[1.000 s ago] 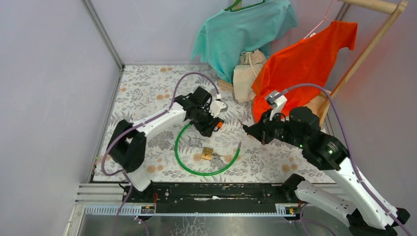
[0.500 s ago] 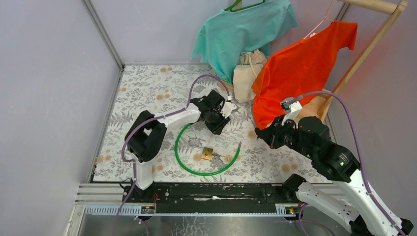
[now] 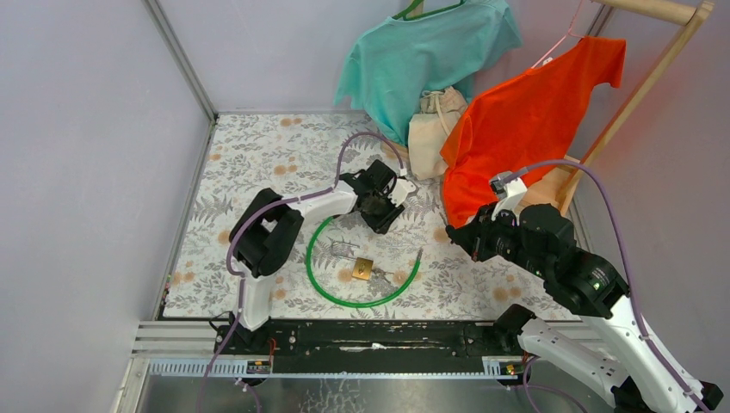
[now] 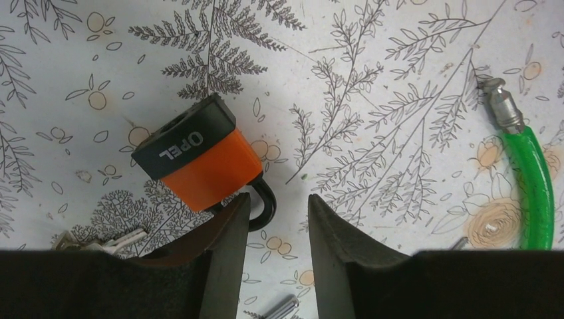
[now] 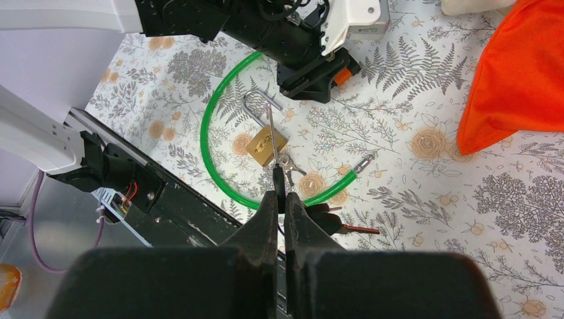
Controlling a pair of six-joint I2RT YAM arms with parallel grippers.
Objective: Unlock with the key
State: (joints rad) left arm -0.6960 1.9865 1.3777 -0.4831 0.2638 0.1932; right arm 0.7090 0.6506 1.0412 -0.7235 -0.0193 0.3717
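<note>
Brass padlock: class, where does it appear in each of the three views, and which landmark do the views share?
Top external: brass padlock lies low of centre, inside the green cable loop.
Left wrist: not in it.
Right wrist: brass padlock left of centre, inside the same loop.
Shared landmark: the green cable, at the right edge in the left wrist view.

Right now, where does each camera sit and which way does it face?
Top external: above and behind the bases, looking down on the floral table; left arm and right arm show.
Left wrist: low, facing down at the orange padlock and green cable; left gripper open.
Right wrist: high, tilted down at the brass padlock; right gripper shut.
Shared: all three show the green cable.
</note>
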